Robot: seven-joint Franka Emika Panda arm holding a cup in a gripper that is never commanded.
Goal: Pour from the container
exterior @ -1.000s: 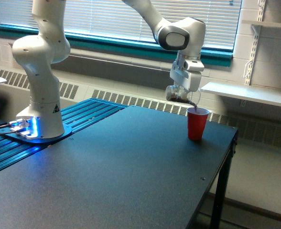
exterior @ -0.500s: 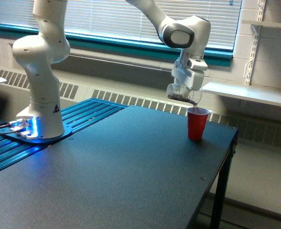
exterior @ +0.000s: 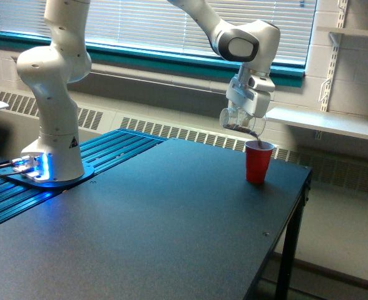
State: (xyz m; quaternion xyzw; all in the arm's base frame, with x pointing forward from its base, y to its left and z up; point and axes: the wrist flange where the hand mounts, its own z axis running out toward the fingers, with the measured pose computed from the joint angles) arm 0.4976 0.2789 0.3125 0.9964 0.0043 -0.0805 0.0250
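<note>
a single exterior view looks from off the arm, slightly above. it faces across the black table (exterior: 171, 219) toward the window blinds (exterior: 140, 25).

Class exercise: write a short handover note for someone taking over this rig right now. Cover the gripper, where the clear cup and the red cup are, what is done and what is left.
Gripper: shut on the clear cup, tipped on its side just above the red cup.
Red cup: upright near the table's far right corner in the exterior view.
Done: cup tilted, lip over the red cup's rim.
Left: brown contents still inside; finish pouring, then level the cup.
</note>
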